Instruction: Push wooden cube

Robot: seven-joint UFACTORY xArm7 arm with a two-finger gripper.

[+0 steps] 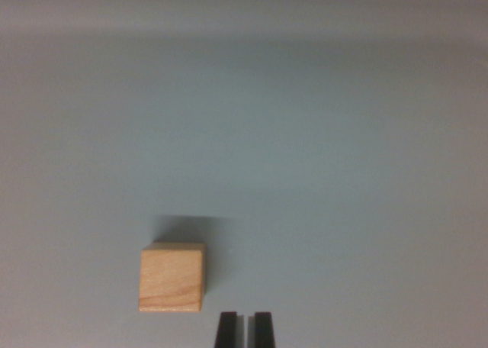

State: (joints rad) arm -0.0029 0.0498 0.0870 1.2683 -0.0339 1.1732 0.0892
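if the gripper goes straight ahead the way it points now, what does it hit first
Probably nothing: the gripper points up the picture, and the wooden cube sits off to the wrist view's left of that line. Ahead, only bare grey table shows, though depth is unclear.

A pale wooden cube (173,278) sits on a plain grey-blue table (320,157), low in the wrist view and a little to its left. The grain shows as faint curved lines across the top face, which is evenly lit. A soft shadow lies on the table just beyond the cube's far edge. At the bottom edge, just to the wrist view's right of the cube, the two dark fingertips of the gripper (245,329) poke into sight, nearly together with only a thin sliver of light between them. They stand apart from the cube, not touching it. The table's far part fades into a lighter, blurred band.
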